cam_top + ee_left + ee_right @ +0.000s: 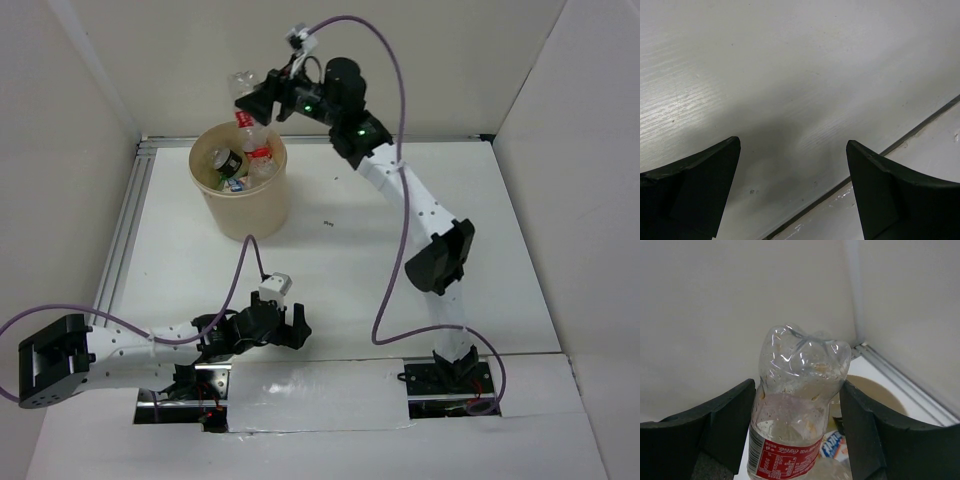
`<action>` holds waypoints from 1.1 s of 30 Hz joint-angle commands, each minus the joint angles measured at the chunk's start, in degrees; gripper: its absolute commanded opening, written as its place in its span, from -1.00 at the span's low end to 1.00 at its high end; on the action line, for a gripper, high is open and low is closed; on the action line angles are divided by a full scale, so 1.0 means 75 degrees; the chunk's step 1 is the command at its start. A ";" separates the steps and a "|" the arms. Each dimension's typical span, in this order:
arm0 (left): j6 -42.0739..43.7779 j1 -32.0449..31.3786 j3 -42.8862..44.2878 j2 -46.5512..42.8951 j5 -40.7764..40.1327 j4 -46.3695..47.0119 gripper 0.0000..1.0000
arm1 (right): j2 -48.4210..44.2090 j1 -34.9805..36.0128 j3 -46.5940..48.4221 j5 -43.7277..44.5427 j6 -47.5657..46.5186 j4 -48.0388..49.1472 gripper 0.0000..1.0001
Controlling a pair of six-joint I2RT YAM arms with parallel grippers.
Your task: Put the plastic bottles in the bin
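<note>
My right gripper (258, 100) is shut on a clear plastic bottle (243, 92) with a red-white label, held base up over the far rim of the tan bin (243, 212). In the right wrist view the bottle (800, 405) fills the gap of the gripper (797, 405) and touches both fingers, with the bin's rim (875, 390) below. Several things lie in the bin, one a dark cylinder (229, 160) and one a red-labelled (262, 155) bottle. My left gripper (291, 330) is open and empty, low over the table near its front edge; the left wrist view shows the gripper (794, 150) over bare table only.
White walls close in the table on three sides. An aluminium rail (125, 225) runs along the left edge. A seam (880, 155) crosses the table under the left gripper. The right arm's purple cable (398, 110) arcs above the table.
</note>
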 commanded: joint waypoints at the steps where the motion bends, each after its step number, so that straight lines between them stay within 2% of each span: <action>1: 0.0202 -0.0031 0.0105 -0.0112 -0.0107 0.0383 1.00 | 0.0961 0.0657 0.0555 0.0589 0.0007 0.0726 -0.60; 5: 0.0132 -0.0031 0.0036 -0.0287 -0.0107 0.0313 1.00 | 0.1761 0.1020 0.1364 0.0999 -0.0064 0.0656 -0.51; 8: 0.0039 -0.0031 -0.0140 -0.0475 -0.0189 0.0313 1.00 | 0.1914 0.1092 0.1285 0.1316 -0.0249 0.0656 -0.33; 13: 0.0038 -0.0031 -0.0222 -0.0651 -0.0259 0.0383 1.00 | 0.1914 0.1010 0.1109 0.1469 -0.0555 0.0434 0.29; 14: 0.0119 -0.0031 -0.0222 -0.0651 -0.0259 0.0383 1.00 | 0.1914 0.0940 0.1109 0.1400 -0.0556 0.0329 0.47; 16: 0.0201 -0.0031 -0.0222 -0.0569 -0.0190 0.0465 1.00 | 0.1810 0.0939 0.1109 0.1329 -0.0660 0.0247 0.52; 17: 0.0202 -0.0031 -0.0222 -0.0465 -0.0189 0.0569 1.00 | 0.1739 0.0939 0.1109 0.1398 -0.0661 0.0153 0.61; 18: 0.0306 -0.0031 -0.0141 -0.0464 -0.0108 0.0570 1.00 | 0.1622 0.0870 0.1109 0.1399 -0.0766 0.0083 0.84; 19: 0.0307 -0.0031 -0.0059 -0.0359 -0.0107 0.0570 1.00 | 0.1552 0.0869 0.1202 0.1295 -0.0894 -0.0023 1.00; 22: 0.0518 -0.0031 0.0140 -0.0206 -0.0037 0.0652 1.00 | 0.1037 0.0694 0.1296 0.1294 -0.1503 -0.0631 1.00; 25: 0.0881 -0.0031 0.0409 -0.0136 -0.0037 0.0652 1.00 | 0.0194 0.0483 0.0829 0.1527 -0.2451 -0.1404 1.00; 28: 0.1173 -0.0031 0.0691 -0.0135 -0.0037 0.0570 1.00 | -0.0744 0.0155 0.0047 0.2510 -0.3542 -0.2330 1.00; 30: 0.1314 -0.0100 0.0961 -0.0135 -0.0037 0.0489 1.00 | -0.1177 -0.0429 -0.0482 0.3444 -0.3929 -0.2973 1.00; 33: 0.1526 -0.0101 0.1324 -0.0206 -0.0188 0.0372 1.00 | -0.2277 -0.1600 -0.1957 0.4139 -0.4375 -0.3595 1.00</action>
